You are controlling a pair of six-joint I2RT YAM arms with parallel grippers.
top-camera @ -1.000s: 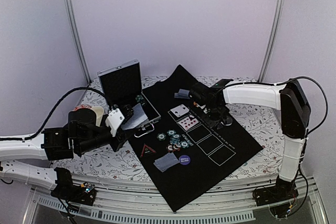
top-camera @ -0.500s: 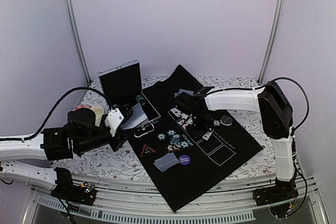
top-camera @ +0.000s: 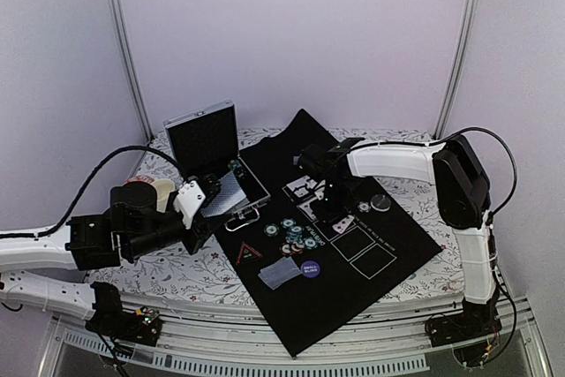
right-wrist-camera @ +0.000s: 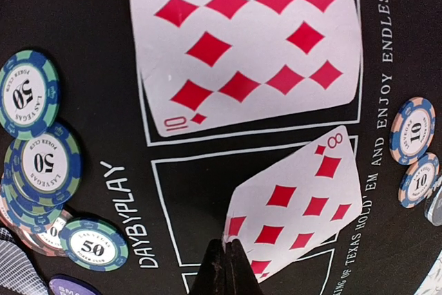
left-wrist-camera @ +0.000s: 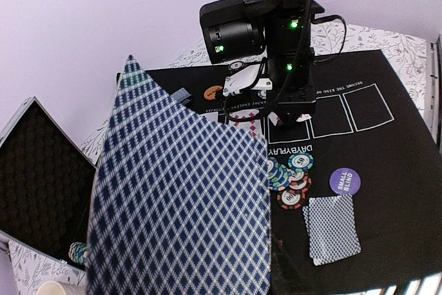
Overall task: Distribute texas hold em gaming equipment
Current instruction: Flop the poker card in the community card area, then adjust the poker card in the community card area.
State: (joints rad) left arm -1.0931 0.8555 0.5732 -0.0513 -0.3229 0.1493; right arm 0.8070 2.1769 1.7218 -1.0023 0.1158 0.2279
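Diamond-backed playing cards (left-wrist-camera: 179, 198) fill the left wrist view and hide my left gripper's jaws. My left gripper (top-camera: 214, 202) is shut on these cards beside the silver case. My right gripper (right-wrist-camera: 226, 253) is shut on a corner of the eight of diamonds (right-wrist-camera: 304, 205), which is tilted over the second white rectangle. The ten of diamonds (right-wrist-camera: 242, 46) lies face up in the first rectangle. Teal chips (right-wrist-camera: 43, 164) sit in a cluster (top-camera: 296, 234) mid-mat. A purple small-blind button (top-camera: 310, 267), face-down cards (top-camera: 280, 273) and a red-edged triangle (top-camera: 248, 252) lie near the front.
The open silver case (top-camera: 205, 134) stands at the back left of the black mat (top-camera: 353, 293). A dark round button (top-camera: 380, 202) and two small chips (right-wrist-camera: 412, 129) lie to the right of the face-up cards. A tape roll (top-camera: 148, 186) sits on the floral cloth at the left.
The right arm swung left and nearer, from the mat's far right to over the face-up cards. A dark button it covered now shows. The left arm has barely moved.
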